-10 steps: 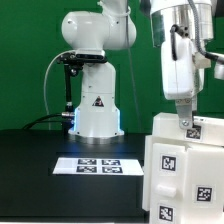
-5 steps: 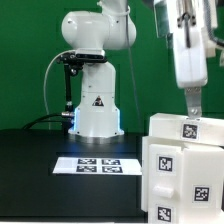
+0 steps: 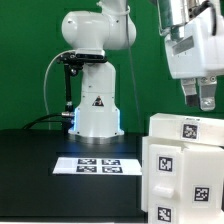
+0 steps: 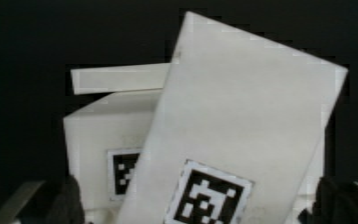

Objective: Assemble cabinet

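Gripper [image 3: 200, 97] spread, holding nothing, above cabinet [image 3: 182, 168]; cabinet cropped at frame edge, lower part unseen.

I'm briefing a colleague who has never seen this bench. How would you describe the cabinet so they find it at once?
Start at the white robot base standing at the back of the black table, then look to the exterior view's right front corner. There stands the cabinet, a white boxy piece below the raised gripper. Unlike the flat marker board lying beside it, it stands tall and carries tags on several faces.
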### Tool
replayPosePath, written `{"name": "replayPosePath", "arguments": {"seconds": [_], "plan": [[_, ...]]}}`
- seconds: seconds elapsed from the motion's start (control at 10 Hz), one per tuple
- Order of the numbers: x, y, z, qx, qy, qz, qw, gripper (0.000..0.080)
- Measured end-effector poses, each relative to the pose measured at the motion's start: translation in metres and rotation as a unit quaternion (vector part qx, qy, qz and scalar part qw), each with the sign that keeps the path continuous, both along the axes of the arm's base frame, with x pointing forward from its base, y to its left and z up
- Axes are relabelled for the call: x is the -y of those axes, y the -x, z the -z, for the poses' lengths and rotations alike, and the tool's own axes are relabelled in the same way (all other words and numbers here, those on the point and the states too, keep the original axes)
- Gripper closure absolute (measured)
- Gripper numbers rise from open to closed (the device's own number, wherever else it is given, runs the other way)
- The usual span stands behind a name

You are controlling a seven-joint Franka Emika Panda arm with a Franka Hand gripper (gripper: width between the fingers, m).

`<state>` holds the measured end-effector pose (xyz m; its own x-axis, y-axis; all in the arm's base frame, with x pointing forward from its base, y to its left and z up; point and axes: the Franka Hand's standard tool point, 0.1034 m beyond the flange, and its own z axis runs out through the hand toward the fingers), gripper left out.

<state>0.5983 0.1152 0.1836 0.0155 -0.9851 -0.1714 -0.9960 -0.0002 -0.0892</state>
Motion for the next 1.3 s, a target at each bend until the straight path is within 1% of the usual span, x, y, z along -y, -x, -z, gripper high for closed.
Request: {"name": "replayPosePath", "arguments": {"seconds": [0.1, 0.2, 0.3, 0.4, 0.5, 0.6, 0.9, 1.0, 1.1, 1.2, 1.3], "plan": [[0.000, 0.001, 0.000, 0.001, 0.003, -0.032, 0.999, 0.0151], [-0.002, 0.004, -0.004, -0.016, 0.004, -0.109, 0.994, 0.0151], [-0.005, 0.000, -0.008, -0.030, 0.000, -0.171, 0.985, 0.0151], [-0.008, -0.002, -0.008, -0.052, -0.002, -0.222, 0.974, 0.0151], [-0.012, -0.006, -0.008, -0.066, 0.002, -0.272, 0.960, 0.0151], [-0.013, -0.009, -0.008, -0.058, 0.003, -0.297, 0.953, 0.0151], [-0.010, -0.009, -0.007, -0.039, 0.001, -0.390, 0.920, 0.0151], [-0.009, -0.009, -0.007, -0.032, 0.000, -0.424, 0.905, 0.0151], [-0.006, -0.009, -0.006, -0.027, 0.011, -0.482, 0.876, 0.0151], [-0.002, -0.008, -0.005, -0.032, 0.037, -0.545, 0.837, 0.0151], [-0.004, -0.007, -0.005, -0.033, 0.046, -0.578, 0.814, 0.0151]]}}
